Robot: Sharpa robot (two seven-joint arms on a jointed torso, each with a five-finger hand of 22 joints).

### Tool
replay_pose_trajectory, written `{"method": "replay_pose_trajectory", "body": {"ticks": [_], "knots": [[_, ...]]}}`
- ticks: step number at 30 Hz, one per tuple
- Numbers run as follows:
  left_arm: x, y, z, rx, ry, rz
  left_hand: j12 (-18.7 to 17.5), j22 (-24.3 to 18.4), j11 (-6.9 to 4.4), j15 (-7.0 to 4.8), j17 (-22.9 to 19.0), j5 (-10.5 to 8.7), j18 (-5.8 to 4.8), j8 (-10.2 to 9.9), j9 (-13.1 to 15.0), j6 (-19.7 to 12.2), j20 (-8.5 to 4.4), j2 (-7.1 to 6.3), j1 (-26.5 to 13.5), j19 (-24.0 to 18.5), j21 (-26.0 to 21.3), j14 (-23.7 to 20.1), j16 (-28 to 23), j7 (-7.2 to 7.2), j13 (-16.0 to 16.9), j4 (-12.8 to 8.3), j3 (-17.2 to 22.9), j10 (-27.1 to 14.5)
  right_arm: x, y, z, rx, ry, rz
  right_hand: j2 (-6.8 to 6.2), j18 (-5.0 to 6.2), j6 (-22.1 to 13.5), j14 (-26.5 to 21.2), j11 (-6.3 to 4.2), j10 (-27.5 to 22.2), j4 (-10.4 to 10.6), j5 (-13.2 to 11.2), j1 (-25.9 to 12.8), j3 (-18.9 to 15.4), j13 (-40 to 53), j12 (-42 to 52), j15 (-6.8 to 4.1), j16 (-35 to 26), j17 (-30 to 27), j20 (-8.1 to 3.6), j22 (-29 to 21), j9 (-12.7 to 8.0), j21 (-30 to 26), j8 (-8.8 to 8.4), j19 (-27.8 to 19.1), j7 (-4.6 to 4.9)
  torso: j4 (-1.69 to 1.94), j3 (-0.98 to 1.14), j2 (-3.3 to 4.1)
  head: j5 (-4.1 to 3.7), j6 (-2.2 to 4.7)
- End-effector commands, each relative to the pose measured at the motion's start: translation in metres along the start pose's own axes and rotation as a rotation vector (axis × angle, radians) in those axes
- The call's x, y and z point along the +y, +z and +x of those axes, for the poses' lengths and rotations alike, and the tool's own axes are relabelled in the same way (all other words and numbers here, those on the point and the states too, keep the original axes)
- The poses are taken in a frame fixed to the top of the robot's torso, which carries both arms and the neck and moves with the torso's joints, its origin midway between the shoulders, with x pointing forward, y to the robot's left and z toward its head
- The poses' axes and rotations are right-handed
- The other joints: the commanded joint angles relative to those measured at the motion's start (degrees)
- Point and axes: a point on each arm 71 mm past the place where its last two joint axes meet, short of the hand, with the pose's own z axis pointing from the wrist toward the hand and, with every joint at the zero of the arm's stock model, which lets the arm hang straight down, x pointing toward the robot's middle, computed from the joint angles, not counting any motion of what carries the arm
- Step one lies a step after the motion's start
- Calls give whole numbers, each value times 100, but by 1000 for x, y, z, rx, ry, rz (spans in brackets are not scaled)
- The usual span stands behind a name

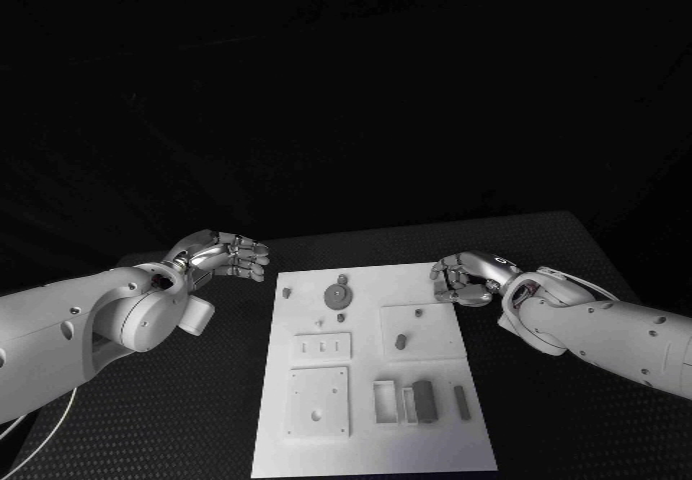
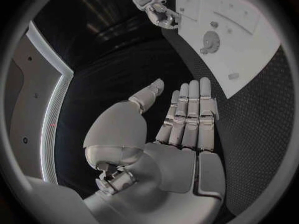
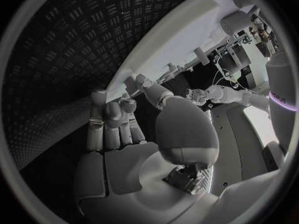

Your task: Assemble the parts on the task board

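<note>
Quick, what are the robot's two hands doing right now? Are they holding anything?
Left hand: open, fingers straight, holding nothing.
Right hand: fingers curled, around a small grey block but not yet gripping it.

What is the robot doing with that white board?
Right now it isn't holding anything. The left hand hovers over the black table beside the task board, fingers out and empty. The right hand is at the board's far right corner with its fingers curled around a small grey block, not yet gripping it. The small grey parts, like the gear and the blocks, lie on the board, so the assembling looks not yet begun.
</note>
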Motion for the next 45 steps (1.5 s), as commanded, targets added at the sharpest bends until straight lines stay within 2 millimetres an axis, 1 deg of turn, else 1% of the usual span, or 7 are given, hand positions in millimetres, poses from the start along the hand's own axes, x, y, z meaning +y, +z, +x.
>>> {"method": "replay_pose_trajectory", "body": {"ticks": [1, 6, 15, 24, 31, 37, 45], "knots": [[-1, 0, 2, 17, -1, 12, -22, 9, 3, 18, 9, -2, 79, -34, 6, -10, 16, -20, -35, -4, -26, 28, -22, 26, 10, -1, 0, 31, 1, 0, 0, -1, -11, -5, 79, 94, 1050, 3, -151, -216, -5, 34, -7, -12, -9, 7, -38, 40, -5, 0, 96, 10, 36, 45, 41, -86, 1, -2, 0, -9, -9], [-1, 1, 2, 18, -1, 12, -24, 10, 3, 18, 11, -2, 79, -34, 6, -10, 16, -19, -35, -4, -27, 28, -24, 26, 12, -1, 0, 31, 2, 0, 1, 6, -15, -10, 116, 94, 1155, 14, -186, -191, 14, 34, -33, -16, -15, 8, -66, 43, -6, -6, 98, 42, 43, 83, 51, -127, 4, -1, -1, -13, -22], [-1, 0, 2, 17, -1, 11, -26, 11, 3, 18, 15, -2, 79, -34, 7, -11, 16, -18, -34, -4, -29, 29, -28, 26, 16, -1, 1, 30, 1, 1, 2, 17, -24, -10, 291, 94, 1342, 55, -277, -104, 74, 33, -87, -9, -39, 2, -145, 54, -8, -22, 100, 123, 67, 152, 87, -225, -2, -1, -3, -9, -38], [-1, 0, 2, 15, 0, 10, -29, 13, 3, 18, 20, -2, 79, -35, 8, -12, 16, -17, -35, -4, -31, 30, -33, 26, 20, 0, 0, 30, 3, 2, 5, 28, -21, -12, 307, 94, 1359, 66, -290, -84, 71, 34, -98, -13, -44, 0, -159, 57, -8, -27, 100, 137, 72, 156, 96, -238, 3, -1, -4, -5, -55], [-1, 0, 1, 15, 0, 9, -31, 14, 4, 18, 23, -2, 79, -36, 8, -12, 17, -17, -36, -4, -32, 30, -36, 26, 23, 0, 0, 30, 2, 2, 5, 34, -25, -9, 373, 94, 1374, 78, -305, -64, 49, 35, -87, -2, -48, -4, -174, 60, -8, -35, 99, 157, 77, 159, 105, -252, -2, -3, -4, -8, -68], [-1, 0, 2, 16, 0, 8, -32, 14, 4, 19, 25, -2, 79, -36, 9, -12, 17, -16, -39, -4, -33, 31, -38, 27, 25, 2, -1, 30, 1, 2, 5, 35, -33, -1, 420, 94, 1401, 93, -318, -38, 32, 34, -99, -8, -49, 0, -186, 66, -7, -40, 99, 182, 84, 174, 119, -265, -2, 1, -3, -11, -81], [0, 0, 2, 16, 0, 7, -34, 16, 4, 19, 29, -2, 79, -37, 9, -13, 17, -16, -40, -3, -34, 32, -41, 27, 29, 3, -1, 30, -2, 1, 5, 42, -36, 15, 407, 94, 1396, 98, -322, -28, 11, 33, -110, -16, -50, -2, -193, 65, -8, -43, 98, 192, 86, 171, 124, -268, -1, 2, -4, -15, -87]]}}
